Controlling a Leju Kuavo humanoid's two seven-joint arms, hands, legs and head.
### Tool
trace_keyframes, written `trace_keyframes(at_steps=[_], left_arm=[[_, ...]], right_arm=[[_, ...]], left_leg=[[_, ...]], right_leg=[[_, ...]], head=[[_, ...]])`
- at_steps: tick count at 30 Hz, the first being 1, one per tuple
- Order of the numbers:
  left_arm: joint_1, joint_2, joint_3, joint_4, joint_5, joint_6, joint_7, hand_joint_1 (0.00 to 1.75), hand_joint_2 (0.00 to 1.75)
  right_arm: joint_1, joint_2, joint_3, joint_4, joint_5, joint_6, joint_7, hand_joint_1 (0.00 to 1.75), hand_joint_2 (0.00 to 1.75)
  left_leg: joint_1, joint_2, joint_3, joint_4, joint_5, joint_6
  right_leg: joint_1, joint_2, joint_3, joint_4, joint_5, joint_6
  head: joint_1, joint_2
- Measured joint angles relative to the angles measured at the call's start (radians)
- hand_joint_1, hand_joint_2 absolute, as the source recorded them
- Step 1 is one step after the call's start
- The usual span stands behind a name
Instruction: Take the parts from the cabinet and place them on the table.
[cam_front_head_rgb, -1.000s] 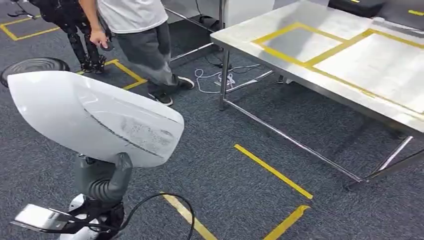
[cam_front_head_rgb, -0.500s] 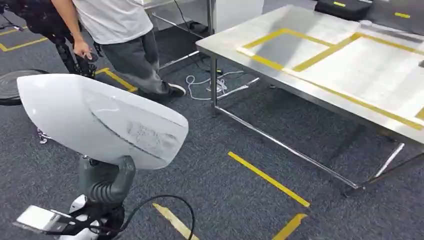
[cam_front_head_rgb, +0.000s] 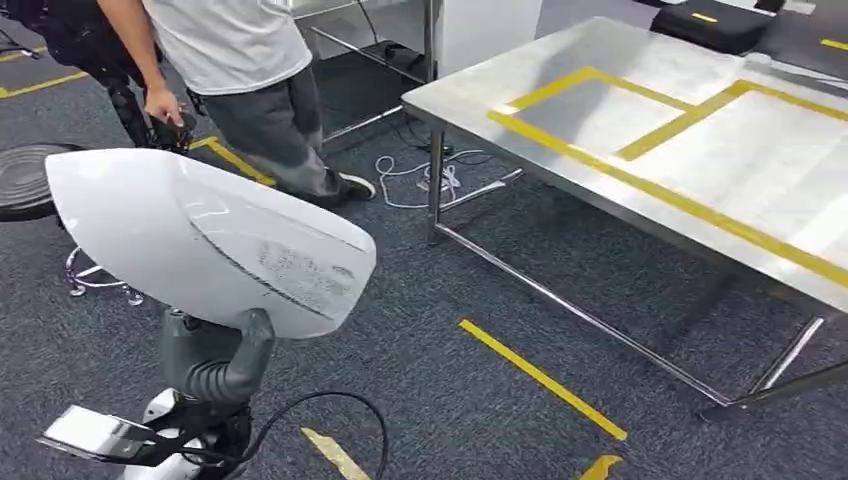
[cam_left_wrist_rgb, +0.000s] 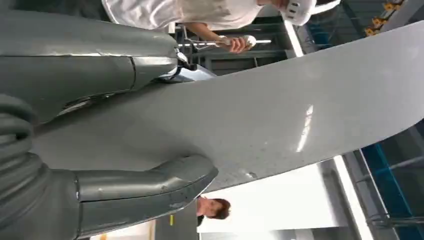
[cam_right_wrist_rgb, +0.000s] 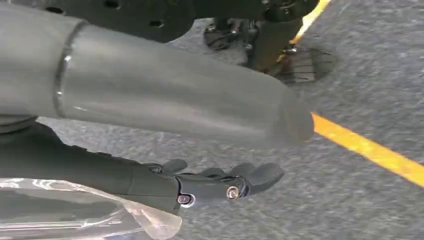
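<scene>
One white part (cam_front_head_rgb: 210, 240) sat at frame left in our left hand (cam_front_head_rgb: 215, 362), thumb clamped on it; our right hand (cam_right_wrist_rgb: 220, 182) hung empty, fingers apart, the table (cam_front_head_rgb: 700, 130) upper right.

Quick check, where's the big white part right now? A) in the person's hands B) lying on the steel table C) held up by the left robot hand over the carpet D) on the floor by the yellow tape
C: the white part sits in the left robot hand above the carpet, short of the steel table; in the left wrist view the thumb presses against it.
</scene>
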Motion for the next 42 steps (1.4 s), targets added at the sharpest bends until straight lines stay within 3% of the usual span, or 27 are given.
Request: trace_keyframes(at_steps=[1, 3, 5, 7, 8, 10, 11, 12, 13, 14, 15, 17, 19, 22, 25, 26, 27, 28, 29, 30, 31, 34, 36, 37, 39, 41, 42], left_arm=[[-0.002, -0.001, 0.0, 0.001, 0.0, -0.001, 0.0, 1.75, 1.75], [-0.003, -0.001, 0.0, 0.002, 0.0, -0.002, 0.0, 1.75, 1.75], [-0.004, 0.0, 0.0, 0.003, 0.0, -0.002, 0.0, 1.75, 1.75], [-0.005, 0.0, 0.0, 0.003, 0.0, 0.0, 0.0, 1.75, 1.75], [-0.003, 0.0, 0.0, 0.003, 0.0, 0.002, 0.0, 1.75, 1.75], [0.0, 0.001, 0.0, 0.004, 0.0, 0.005, 0.0, 1.75, 1.75], [0.0, 0.001, 0.0, 0.004, 0.0, 0.006, 0.0, 1.75, 1.75], [0.0, 0.001, 0.0, 0.004, 0.0, 0.007, 0.0, 1.75, 1.75], [0.0, 0.001, 0.0, 0.004, 0.0, 0.007, 0.0, 1.75, 1.75], [0.001, 0.001, 0.0, 0.005, 0.0, 0.007, 0.0, 1.75, 1.75], [0.004, 0.001, 0.001, 0.007, 0.0, 0.008, 0.0, 1.75, 1.75], [0.009, 0.001, 0.001, 0.008, 0.0, 0.01, 0.0, 1.75, 1.75], [0.007, 0.0, 0.001, 0.008, 0.002, 0.01, 0.0, 1.75, 1.75], [0.006, -0.001, 0.003, 0.008, 0.002, 0.01, 0.0, 1.75, 1.75], [0.008, 0.0, 0.003, 0.008, 0.001, 0.011, 0.0, 1.75, 1.75], [0.009, 0.0, 0.003, 0.008, 0.002, 0.011, 0.0, 1.75, 1.75], [0.009, -0.001, 0.003, 0.008, 0.002, 0.011, 0.0, 1.75, 1.75], [0.009, -0.001, 0.003, 0.008, 0.002, 0.011, 0.0, 1.75, 1.75], [0.009, -0.001, 0.003, 0.008, 0.002, 0.011, 0.0, 1.75, 1.75], [0.008, 0.0, 0.003, 0.009, 0.002, 0.011, 0.0, 1.75, 1.75], [0.01, -0.001, 0.003, 0.01, 0.002, 0.011, 0.0, 1.75, 1.75], [0.008, 0.0, 0.003, 0.01, 0.002, 0.011, 0.0, 1.75, 1.75], [0.007, 0.0, 0.003, 0.01, 0.002, 0.011, 0.0, 1.75, 1.75], [0.007, 0.0, 0.003, 0.01, 0.002, 0.011, 0.0, 1.75, 1.75], [0.01, 0.001, 0.003, 0.01, 0.002, 0.011, 0.0, 1.75, 1.75], [0.01, 0.002, 0.003, 0.01, 0.002, 0.011, 0.0, 1.75, 1.75], [0.01, 0.002, 0.003, 0.01, 0.002, 0.011, 0.0, 1.75, 1.75]], right_arm=[[-0.003, 0.0, -0.002, 0.0, 0.0, 0.004, 0.002, 0.0, 0.0], [-0.003, 0.0, -0.005, 0.0, -0.001, 0.005, 0.002, 0.0, 0.0], [-0.004, -0.002, -0.006, -0.001, -0.001, 0.005, 0.0, 0.0, 0.0], [-0.008, -0.002, -0.008, -0.001, -0.003, 0.009, -0.001, 0.0, 0.0], [-0.008, -0.002, -0.009, -0.001, -0.004, 0.01, -0.002, 0.0, 0.0], [-0.005, -0.002, -0.013, -0.001, -0.004, 0.013, -0.001, 0.0, 0.0], [-0.004, -0.002, -0.014, -0.001, -0.005, 0.013, -0.001, 0.0, 0.0], [-0.004, -0.002, -0.015, -0.001, -0.005, 0.014, -0.001, 0.0, 0.0], [-0.005, -0.002, -0.016, -0.001, -0.005, 0.014, -0.001, 0.0, 0.0], [-0.002, -0.002, -0.016, -0.001, -0.005, 0.015, -0.001, 0.0, 0.0], [-0.005, -0.002, -0.017, 0.0, -0.006, 0.017, -0.001, 0.0, 0.0], [-0.009, -0.002, -0.018, 0.0, -0.007, 0.02, -0.001, 0.0, 0.0], [-0.012, -0.002, -0.018, 0.0, -0.006, 0.021, -0.003, 0.0, 0.0], [-0.013, -0.002, -0.018, 0.0, -0.007, 0.027, -0.01, 0.0, 0.0], [-0.007, -0.001, -0.019, 0.0, -0.008, 0.029, -0.011, 0.0, 0.0], [-0.005, -0.001, -0.019, 0.0, -0.008, 0.03, -0.011, 0.0, 0.0], [-0.005, -0.001, -0.019, 0.0, -0.008, 0.031, -0.012, 0.0, 0.0], [-0.005, -0.001, -0.019, 0.0, -0.007, 0.034, -0.014, 0.0, 0.0], [-0.005, -0.002, -0.019, 0.0, -0.007, 0.035, -0.015, 0.0, 0.0], [-0.003, -0.002, -0.019, 0.0, -0.007, 0.037, -0.016, 0.0, 0.0], [-0.004, -0.002, -0.019, 0.0, -0.006, 0.037, -0.016, 0.0, 0.0], [-0.006, -0.002, -0.019, 0.0, -0.006, 0.037, -0.017, 0.0, 0.0], [-0.007, -0.002, -0.019, -0.001, -0.005, 0.037, -0.018, 0.0, 0.0], [-0.009, -0.002, -0.019, -0.001, -0.005, 0.038, -0.018, 0.0, 0.0], [-0.009, -0.002, -0.019, 0.0, -0.005, 0.042, -0.018, 0.0, 0.0], [-0.006, -0.002, -0.02, 0.0, -0.011, 0.053, -0.019, 0.0, 0.0], [-0.005, -0.002, -0.021, 0.0, -0.016, 0.059, -0.021, 0.0, 0.0]], left_leg=[[0.003, 0.0, -0.001, -0.005, -0.007, -0.01], [0.005, 0.002, 0.014, -0.001, -0.003, -0.02], [0.006, 0.002, -0.019, 0.076, 0.009, -0.028], [0.009, 0.002, -0.109, 0.218, -0.024, -0.036], [0.01, 0.002, -0.154, 0.275, -0.066, -0.039], [0.011, 0.002, -0.206, 0.301, -0.11, -0.04], [0.011, 0.002, -0.209, 0.274, -0.097, -0.04], [0.011, 0.002, -0.2, 0.212, -0.049, -0.037], [0.011, 0.003, -0.19, 0.143, 0.018, -0.035], [0.011, 0.005, -0.185, 0.069, 0.122, -0.031], [0.005, 0.004, -0.199, 0.054, 0.128, -0.028], [0.002, 0.001, -0.194, 0.045, 0.129, -0.014], [0.006, -0.001, -0.177, 0.022, 0.127, -0.005], [0.009, 0.002, -0.135, 0.001, 0.11, 0.008], [0.008, -0.002, -0.101, 0.001, 0.077, 0.012], [0.008, -0.004, -0.084, 0.001, 0.064, 0.011], [0.008, -0.005, -0.065, 0.001, 0.051, 0.01], [0.008, -0.004, -0.044, 0.0, 0.037, 0.008], [0.007, -0.004, -0.031, -0.001, 0.024, 0.005], [0.004, -0.005, -0.018, 0.006, 0.01, 0.001], [0.003, -0.008, -0.015, -0.001, 0.0, -0.006], [0.007, -0.007, 0.007, 0.011, 0.0, -0.021], [0.008, -0.004, -0.037, 0.098, 0.005, -0.029], [0.009, -0.004, -0.082, 0.169, -0.005, -0.034], [0.012, -0.004, -0.167, 0.283, -0.09, -0.041], [0.012, -0.003, -0.198, 0.285, -0.13, -0.041], [0.012, -0.004, -0.194, 0.243, -0.108, -0.039]], right_leg=[[0.006, 0.003, 0.018, 0.004, 0.005, -0.019], [0.008, 0.005, 0.031, -0.006, -0.002, -0.034], [0.001, 0.007, 0.064, -0.021, -0.011, -0.047], [0.001, 0.008, 0.089, -0.025, -0.03, -0.055], [0.001, 0.009, 0.102, -0.025, -0.042, -0.055], [0.001, 0.012, 0.134, -0.025, -0.066, -0.054], [0.001, 0.013, 0.151, -0.025, -0.079, -0.053], [0.001, 0.015, 0.173, -0.025, -0.094, -0.051], [0.0, 0.015, 0.192, -0.026, -0.11, -0.045], [0.0, 0.014, 0.19, -0.029, -0.124, -0.039], [0.004, 0.017, 0.211, -0.019, -0.137, -0.035], [0.002, 0.013, 0.193, -0.043, -0.14, -0.023], [0.003, 0.013, 0.212, -0.037, -0.121, -0.007], [0.003, 0.012, 0.091, 0.148, -0.114, -0.007], [0.003, 0.012, -0.036, 0.253, -0.235, 0.001], [0.003, 0.012, -0.047, 0.231, -0.236, 0.003], [0.003, 0.012, -0.044, 0.183, -0.204, 0.0], [0.003, 0.012, -0.03, 0.11, -0.137, -0.002], [0.003, 0.012, -0.014, 0.032, -0.042, -0.006], [0.006, 0.01, -0.012, -0.003, 0.018, -0.011], [0.009, 0.008, -0.005, -0.003, -0.005, -0.019], [0.012, 0.011, 0.032, -0.013, 0.006, -0.037], [0.007, 0.009, 0.053, -0.018, -0.002, -0.049], [0.007, 0.01, 0.06, -0.018, -0.011, -0.054], [0.007, 0.01, 0.077, -0.018, -0.029, -0.056], [0.007, 0.013, 0.103, -0.018, -0.049, -0.055], [0.006, 0.027, 0.119, -0.018, -0.06, -0.051]], head=[[0.0, 0.0], [0.0, 0.0], [-0.002, 0.0], [-0.007, 0.0], [-0.007, 0.0], [-0.007, 0.0], [-0.008, 0.0], [-0.007, 0.0], [-0.007, 0.0], [-0.008, 0.0], [-0.004, 0.0], [-0.006, 0.0], [-0.008, 0.0], [-0.002, 0.0], [-0.002, 0.0], [-0.002, 0.0], [-0.002, 0.0], [-0.001, 0.0], [-0.002, 0.0], [-0.003, 0.0], [-0.001, 0.0], [-0.003, 0.0], [-0.005, 0.0], [-0.007, 0.0], [-0.006, 0.0], [-0.007, 0.0], [-0.006, 0.0]])
